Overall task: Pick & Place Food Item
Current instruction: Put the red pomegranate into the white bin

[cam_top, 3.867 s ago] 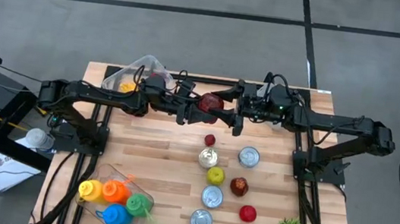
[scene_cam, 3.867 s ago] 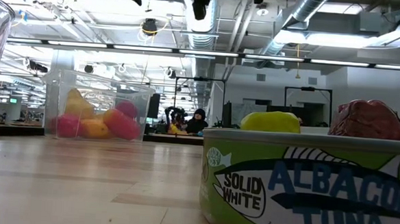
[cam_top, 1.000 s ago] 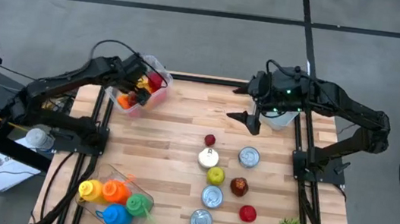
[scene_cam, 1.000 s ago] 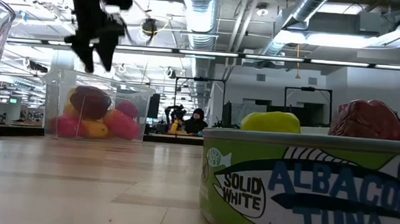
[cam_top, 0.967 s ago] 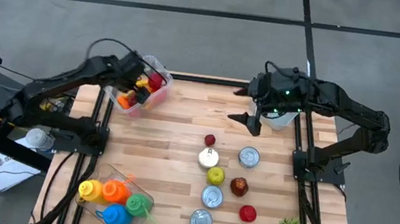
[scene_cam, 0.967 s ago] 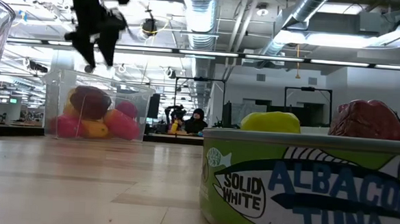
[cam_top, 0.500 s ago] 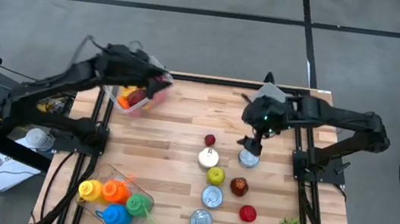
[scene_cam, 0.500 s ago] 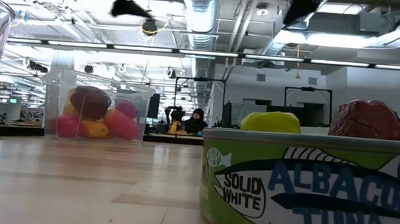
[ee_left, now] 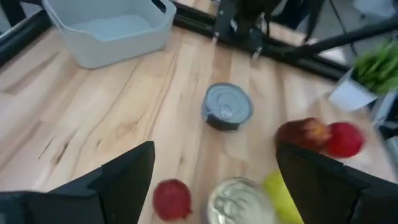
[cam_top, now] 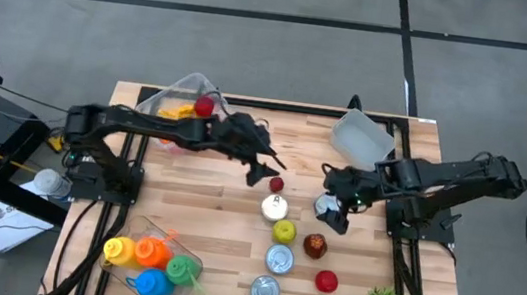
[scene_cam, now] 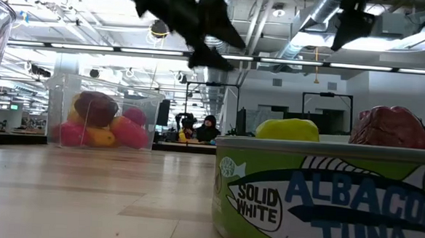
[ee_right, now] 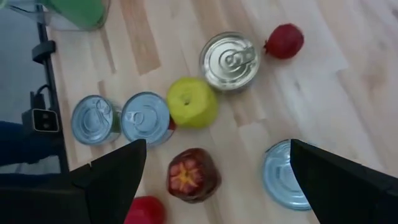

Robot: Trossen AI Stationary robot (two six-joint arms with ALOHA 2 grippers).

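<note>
Hovering with fingers apart, the left hand [cam_top: 263,171] hangs beside a small, round, dark-red fruit [cam_top: 277,183] on the counter [cam_top: 215,212].

The left tool [cam_top: 258,172] is no longer over the clear bin [cam_top: 180,107]; it now reaches out to mid-counter, just beside the small red fruit [cam_top: 277,183], fingers spread. The right tool [cam_top: 334,215] drops from the grey tub [cam_top: 364,139] to over the tin [cam_top: 325,206].

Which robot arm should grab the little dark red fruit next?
Probably the left. Its open left gripper hovers right beside the small dark red fruit, which shows between its fingers in the wrist view. The open right gripper is over the silver can.
</note>
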